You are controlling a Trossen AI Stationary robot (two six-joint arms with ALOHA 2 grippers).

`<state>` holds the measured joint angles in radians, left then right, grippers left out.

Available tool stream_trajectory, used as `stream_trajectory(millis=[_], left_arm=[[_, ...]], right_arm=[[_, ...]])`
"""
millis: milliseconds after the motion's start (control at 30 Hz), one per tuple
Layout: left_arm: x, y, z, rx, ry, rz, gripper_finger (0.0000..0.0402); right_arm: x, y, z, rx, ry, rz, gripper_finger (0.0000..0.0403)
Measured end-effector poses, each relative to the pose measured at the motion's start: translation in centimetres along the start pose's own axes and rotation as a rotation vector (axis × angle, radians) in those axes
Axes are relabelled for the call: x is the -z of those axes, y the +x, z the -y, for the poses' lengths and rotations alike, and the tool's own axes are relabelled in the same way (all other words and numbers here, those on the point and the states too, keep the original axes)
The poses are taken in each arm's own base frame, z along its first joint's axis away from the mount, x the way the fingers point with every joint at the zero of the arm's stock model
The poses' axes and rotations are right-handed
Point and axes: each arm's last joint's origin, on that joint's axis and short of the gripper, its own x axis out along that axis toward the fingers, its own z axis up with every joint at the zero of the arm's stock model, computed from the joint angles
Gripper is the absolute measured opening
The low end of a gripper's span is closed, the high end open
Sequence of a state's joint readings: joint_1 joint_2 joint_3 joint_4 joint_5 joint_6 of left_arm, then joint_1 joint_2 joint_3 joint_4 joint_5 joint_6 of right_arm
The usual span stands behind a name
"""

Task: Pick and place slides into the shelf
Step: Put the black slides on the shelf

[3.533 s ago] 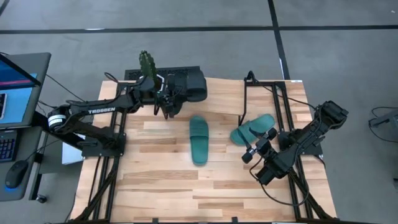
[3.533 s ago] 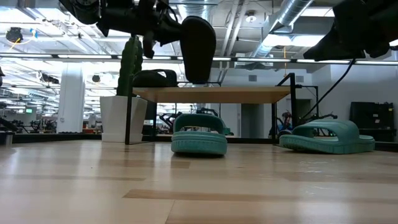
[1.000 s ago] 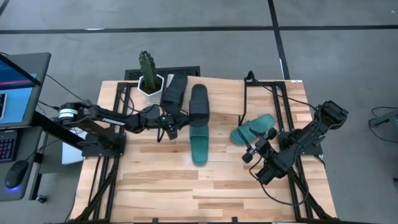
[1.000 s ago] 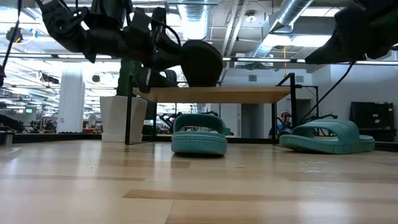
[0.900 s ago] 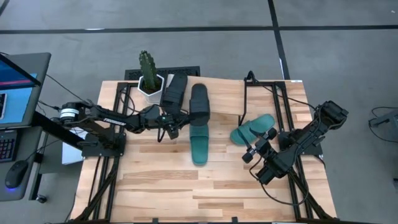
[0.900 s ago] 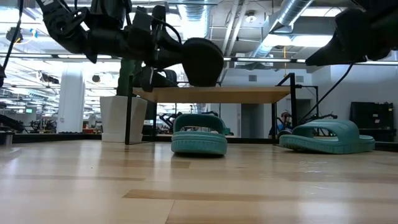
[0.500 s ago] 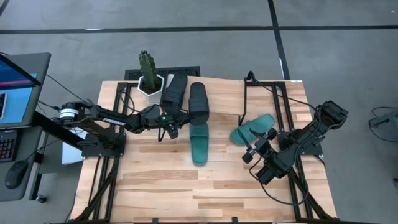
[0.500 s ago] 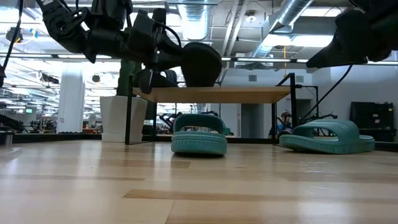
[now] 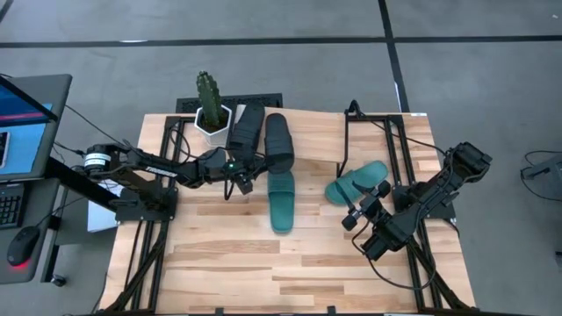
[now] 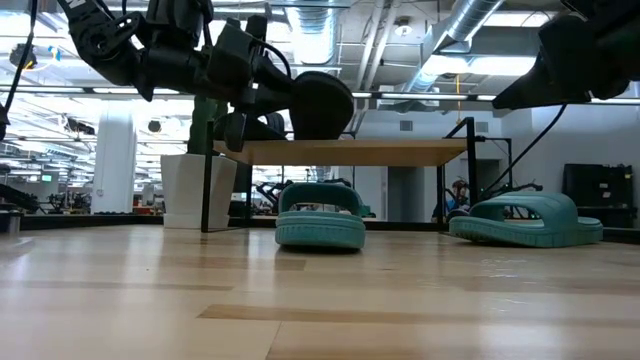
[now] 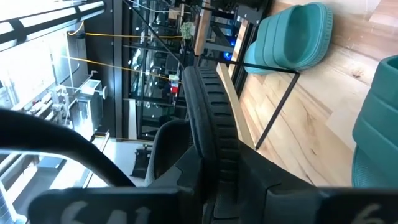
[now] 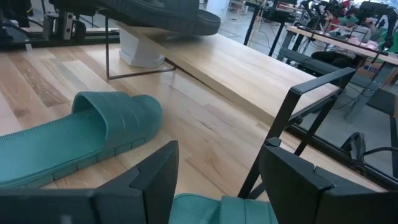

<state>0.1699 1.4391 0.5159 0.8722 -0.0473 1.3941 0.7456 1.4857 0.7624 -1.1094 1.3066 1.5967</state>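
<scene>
Slides lay nearest on the table: one teal slide [image 9: 281,200] lay lengthwise in the middle of the boards, and a second teal slide [image 9: 357,183] lay just beside the right gripper [image 9: 365,211]. That gripper hung low over the second teal one with its fingers half open and nothing between them, probably waiting its turn rather than working.

Farther back, the left gripper [image 9: 239,173] reached out beside the front edge of the shelf [image 9: 320,136], its fingers drawn close and pinching the side edge of a black slide [image 9: 278,143]. In the left wrist view the ribbed sole of that slide ran edge-on between the fingers, which suggests it was gripped by the rim so the sole could be lowered flat on the level board. Seen from table height, the slide sat right at the board's top surface; whether it already rested there or hung just above could not be told.

Farthest along, another black slide [image 9: 247,129] lay on the shelf's left end, next to a potted cactus [image 9: 208,95], so one pair was nearly shelved and both teal ones remained.
</scene>
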Motion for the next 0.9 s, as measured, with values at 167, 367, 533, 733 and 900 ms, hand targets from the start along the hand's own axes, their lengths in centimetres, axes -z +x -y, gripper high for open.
stream_trajectory(millis=[167, 367, 533, 733, 900], left_arm=[[0.02, 0.0, 0.05, 0.005, -0.003, -0.004, 0.0054], [0.1, 0.0, 0.03, 0.004, -0.051, -0.008, 0.0075], [0.51, 0.02, -0.04, -0.001, -0.075, -0.027, 0.0104], [0.82, 0.02, -0.09, -0.002, -0.132, -0.033, 0.0151], [0.82, 0.02, -0.09, -0.002, -0.153, -0.033, 0.019]], right_arm=[[0.0, 0.0, 0.0, 0.0, 0.0, 0.0, 0.0209], [0.0, 0.0, 0.0, 0.0, 0.0, 0.0, 0.0209], [0.0, 0.0, 0.0, 0.0, 0.0, 0.0, 0.0209], [0.0, 0.0, -0.03, -0.001, 0.003, 0.0, 0.0209], [0.0, 0.0, -0.03, -0.001, 0.004, 0.0, 0.0209]])
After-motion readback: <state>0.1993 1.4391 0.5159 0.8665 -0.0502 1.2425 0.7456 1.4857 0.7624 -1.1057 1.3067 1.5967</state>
